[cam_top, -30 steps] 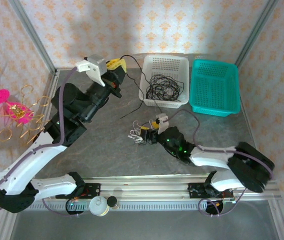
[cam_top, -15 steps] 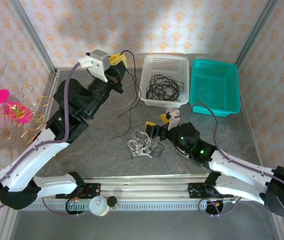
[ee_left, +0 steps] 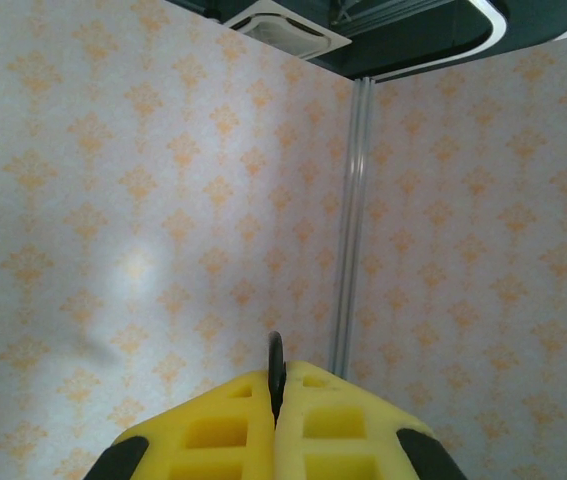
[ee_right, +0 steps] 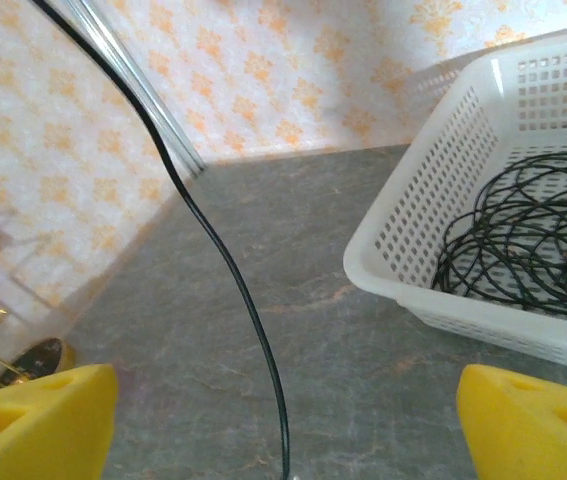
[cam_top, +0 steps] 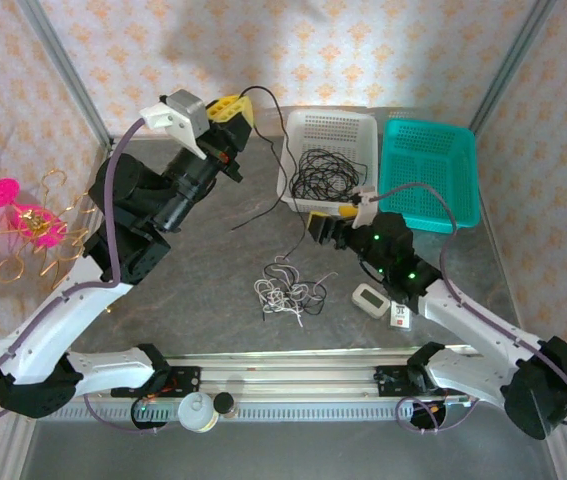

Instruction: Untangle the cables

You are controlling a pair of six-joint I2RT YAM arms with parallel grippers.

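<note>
Top view with both wrist views. The left fingers (cam_top: pixel 231 107) stand at 11 o'clock, higher than a second ago, clenched on the upper end of one black cable (cam_top: pixel 260 210); in the left wrist view the yellow pads press together with a dark strand pinched between them. This cable arcs over and hangs down past the near-left corner of the white basket (cam_top: pixel 363 122), its free end now off to the left of the loose knot of white cables (cam_top: pixel 285 290) at the centre of the tabletop (cam_top: pixel 193 290), while another stretch still runs down into that knot. The right fingers (cam_top: pixel 321 228), which were low beside the white cables a second ago, have withdrawn toward 1 o'clock and are released: in the right wrist view the two yellow pads sit wide apart with nothing between them but the hanging black cable passing in front. A coil of black cables (cam_top: pixel 325 172) lies in the white basket; the teal basket (cam_top: pixel 428 215) stands at 2 o'clock. Judged from this, the black strand appears still tangled with the white cables, which look knotted and remain to be separated.
</note>
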